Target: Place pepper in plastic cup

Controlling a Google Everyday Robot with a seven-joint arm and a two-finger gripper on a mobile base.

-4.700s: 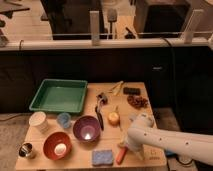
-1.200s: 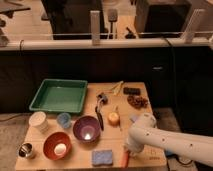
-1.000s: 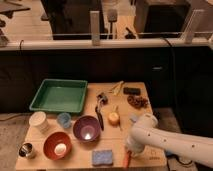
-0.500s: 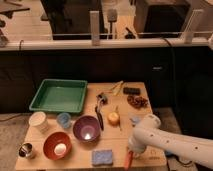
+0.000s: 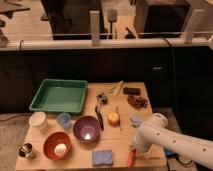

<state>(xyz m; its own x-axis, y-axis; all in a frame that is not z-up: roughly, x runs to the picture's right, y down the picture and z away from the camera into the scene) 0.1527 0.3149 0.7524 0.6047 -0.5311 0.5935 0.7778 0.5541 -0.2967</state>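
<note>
One red-orange chili pepper (image 5: 131, 159) pokes out just under the gripper (image 5: 135, 149) at the bench's (image 5: 80, 160) front edge, towards the right corner, beside the blue sponge (image 5: 102, 157); clamped or not, can't tell.

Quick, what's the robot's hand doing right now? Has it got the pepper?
Gripper: low at the front of the table, right at the pepper; whether it holds it cannot be told.
</note>
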